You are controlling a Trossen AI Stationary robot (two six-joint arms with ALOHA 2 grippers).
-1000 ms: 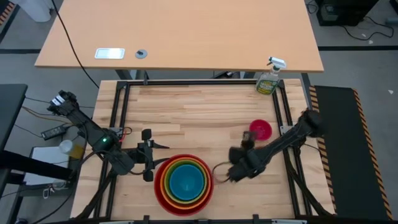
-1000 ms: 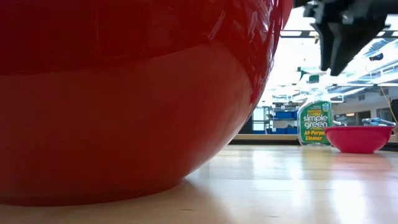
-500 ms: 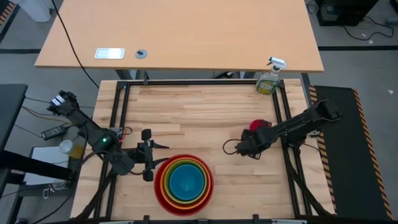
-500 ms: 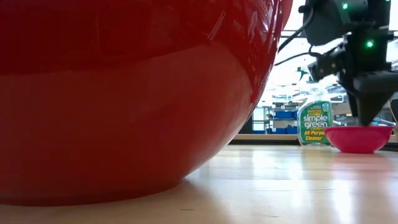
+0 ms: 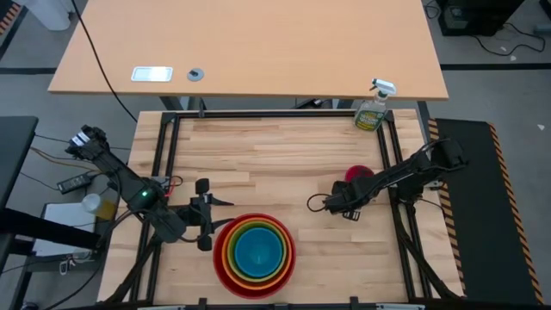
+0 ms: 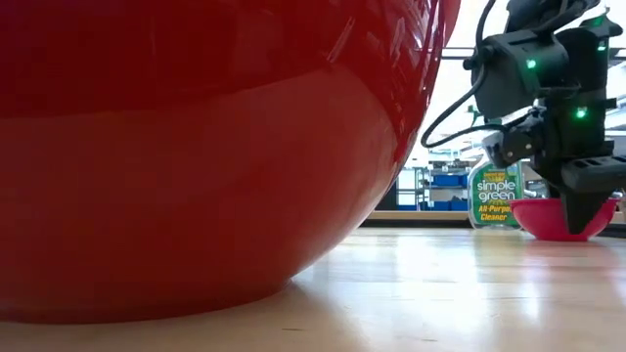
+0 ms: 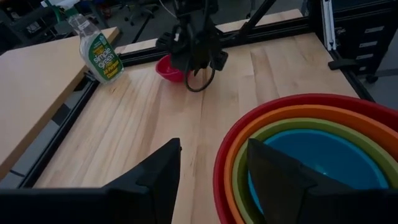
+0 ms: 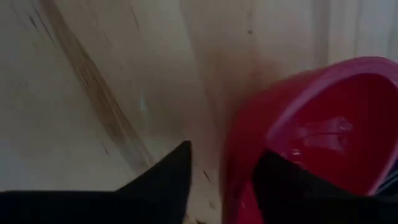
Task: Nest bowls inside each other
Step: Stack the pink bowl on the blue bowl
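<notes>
Red, orange, green and blue bowls sit nested as one stack (image 5: 255, 253) at the table's near middle; the red wall (image 6: 196, 147) fills the low view. The small pink bowl (image 5: 356, 172) rests on its base on the table at the right (image 6: 546, 219). My right gripper (image 8: 224, 158) points steeply down over the pink bowl's near-left rim, open, with one finger inside the bowl and one outside. My left gripper (image 7: 211, 180) hovers open just left of the stack (image 5: 213, 215), holding nothing. My right gripper stands astride the pink bowl's rim (image 8: 249, 149), coming from above: one finger (image 8: 286, 183) over the inside, the other (image 8: 171, 177) outside over the table. I cannot tell whether either finger touches the wall. The bowl sits upright on the table.
A green spray bottle (image 5: 373, 108) stands at the far right corner (image 6: 495, 200). Black frame rails (image 5: 392, 155) run along the table's sides, close to the right of the pink bowl. Bare wood lies between the stack and the pink bowl (image 5: 301, 172).
My right gripper has travelled from beside the stack toward the table's far right, over to the pink bowl, then sunk until its fingers reach the bowl's rim, tipping more steeply downward. The pink bowl and the stack have stayed put.
</notes>
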